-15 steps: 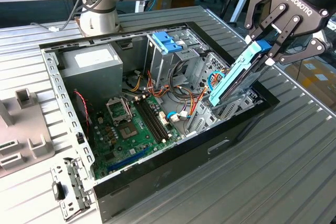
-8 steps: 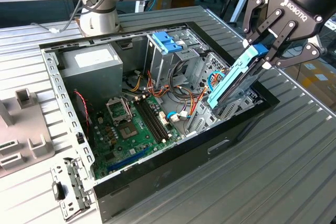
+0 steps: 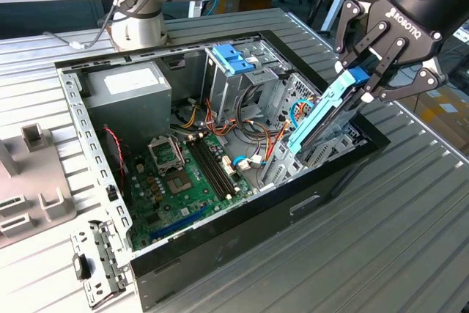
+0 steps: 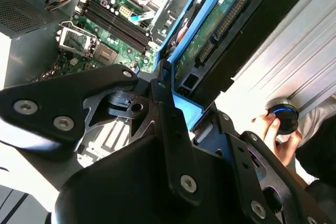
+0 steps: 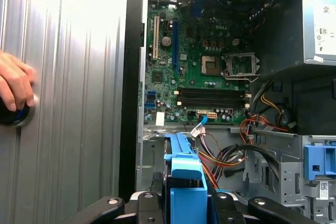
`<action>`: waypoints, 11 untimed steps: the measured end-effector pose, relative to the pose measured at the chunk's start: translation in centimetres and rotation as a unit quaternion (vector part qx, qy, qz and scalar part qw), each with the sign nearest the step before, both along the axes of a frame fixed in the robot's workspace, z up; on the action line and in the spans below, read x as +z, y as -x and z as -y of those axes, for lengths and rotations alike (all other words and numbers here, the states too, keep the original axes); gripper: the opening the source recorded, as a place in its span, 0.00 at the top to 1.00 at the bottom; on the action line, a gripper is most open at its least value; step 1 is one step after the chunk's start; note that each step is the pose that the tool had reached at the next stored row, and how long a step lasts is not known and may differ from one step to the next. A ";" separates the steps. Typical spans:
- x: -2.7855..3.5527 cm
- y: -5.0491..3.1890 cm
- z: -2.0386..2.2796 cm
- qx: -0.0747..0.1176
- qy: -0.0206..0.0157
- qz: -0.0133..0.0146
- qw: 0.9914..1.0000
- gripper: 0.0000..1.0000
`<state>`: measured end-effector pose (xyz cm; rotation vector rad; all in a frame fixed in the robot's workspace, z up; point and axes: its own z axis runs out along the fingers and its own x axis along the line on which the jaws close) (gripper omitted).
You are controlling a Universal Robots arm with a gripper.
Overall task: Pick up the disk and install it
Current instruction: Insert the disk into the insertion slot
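So the gripper [image 3: 364, 82] has its jaws clamped on the disk [image 3: 322, 116], pinching it at the blue rail end. The drive hangs tilted, lower end already dipping into the open computer case [image 3: 344, 170] at the drive-bay corner, the one by the case's front wall on the exterior view's right.

Biggest worry I'd guess: it's going in at a slant, so a blue side rail could catch on the bay's metal edge and jam or twist in the grip. The hold is just on one end too (long lever, small pinch), so any snag could make it pivot or slip.

Second worry is the cable mess. A bundle of orange and yellow wires [image 5: 226, 156] sits right beside the bay, and a blue-tipped data cable [image 3: 242, 163] lies near the motherboard [image 3: 187, 181]. Any of that could get pinched under the drive.

Other stuff around: the grey power supply [image 3: 128, 93] in the far corner of the case, a light-blue latch piece [image 3: 233, 59] on the upper cage, and a loose metal bracket [image 3: 99, 265] on the table [image 3: 410, 203] off the case's near corner. Also a person's hand [image 5: 16, 85] rests on a dark knob on the table, well clear of the case.
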<state>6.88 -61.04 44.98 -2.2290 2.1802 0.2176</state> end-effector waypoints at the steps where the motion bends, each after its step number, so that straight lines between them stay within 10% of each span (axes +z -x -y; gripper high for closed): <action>1: -0.07 0.00 -0.01 0.000 0.000 0.000 1.000 0.63; 8: -0.72 -0.02 -0.03 0.000 0.000 0.000 1.000 0.63; 11: 0.09 -0.02 -0.02 0.000 0.001 0.000 1.000 0.63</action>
